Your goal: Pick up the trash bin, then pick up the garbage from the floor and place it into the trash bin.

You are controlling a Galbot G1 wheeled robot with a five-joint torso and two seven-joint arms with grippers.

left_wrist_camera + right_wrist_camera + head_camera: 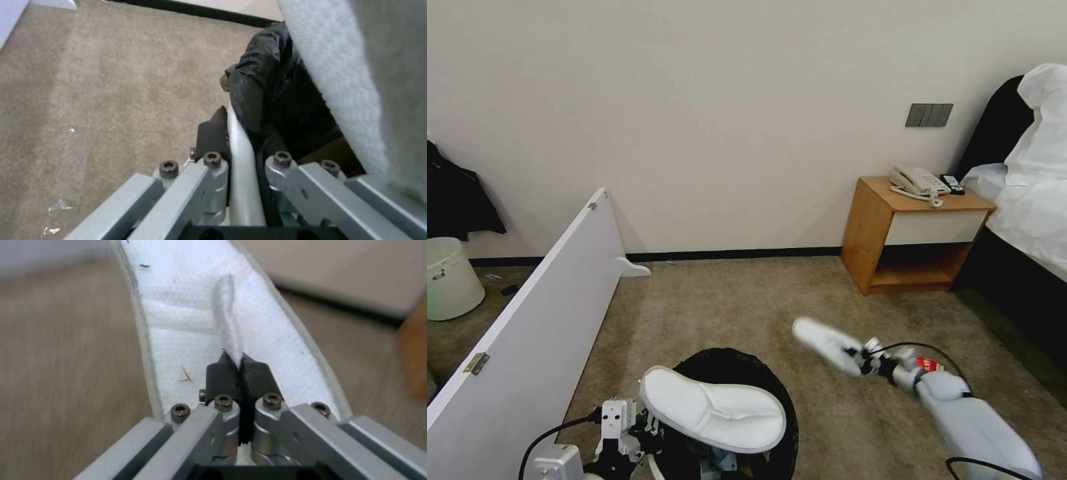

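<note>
A white slipper (714, 410) lay across the bin (774, 387), which my left gripper (242, 166) held low in front of me, jaws clamped on its rim. My right gripper (236, 366) hung over the carpet (727, 300) just right of the bin, jaws pinched shut on a second slipper's (827, 343) strap. I judged the dropping step was in hand; next called for swinging left over the opening, then letting go.

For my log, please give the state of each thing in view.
trash bin: lined with a black bag, gripped at its rim by left gripper, open.
slipper: lying across the bin's mouth.
second slipper: off the carpet, its strap pinched by right gripper.
white bucket: upright, unlined.
</note>
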